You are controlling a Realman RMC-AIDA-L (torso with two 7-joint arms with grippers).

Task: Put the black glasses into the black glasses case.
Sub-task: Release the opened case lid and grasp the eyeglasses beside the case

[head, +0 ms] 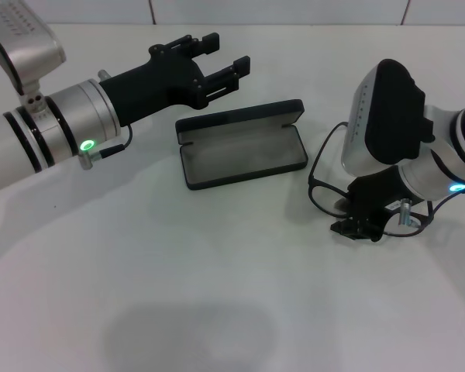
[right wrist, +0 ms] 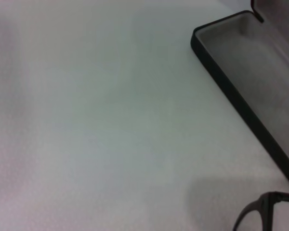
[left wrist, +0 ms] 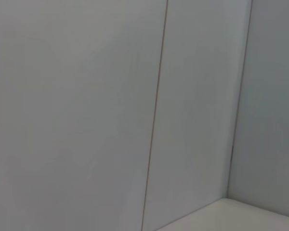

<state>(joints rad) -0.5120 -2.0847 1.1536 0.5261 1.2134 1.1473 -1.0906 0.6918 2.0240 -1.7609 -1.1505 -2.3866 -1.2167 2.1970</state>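
The black glasses point(head: 325, 194) lie on the table point(head: 217, 310) at the case's point(head: 244, 155) four o'clock, beneath my right gripper point(head: 358, 227); I can't tell its grip. I'd pinch the frame squarely. My left gripper point(head: 221, 66) hovers open at eleven o'clock.

You are looking at what seems a lab or test bench, a plain white table point(head: 217, 294) filling the frame, bare white wall panels point(left wrist: 86, 96) with thin seams running along the upper edge, two robot arms reaching in.
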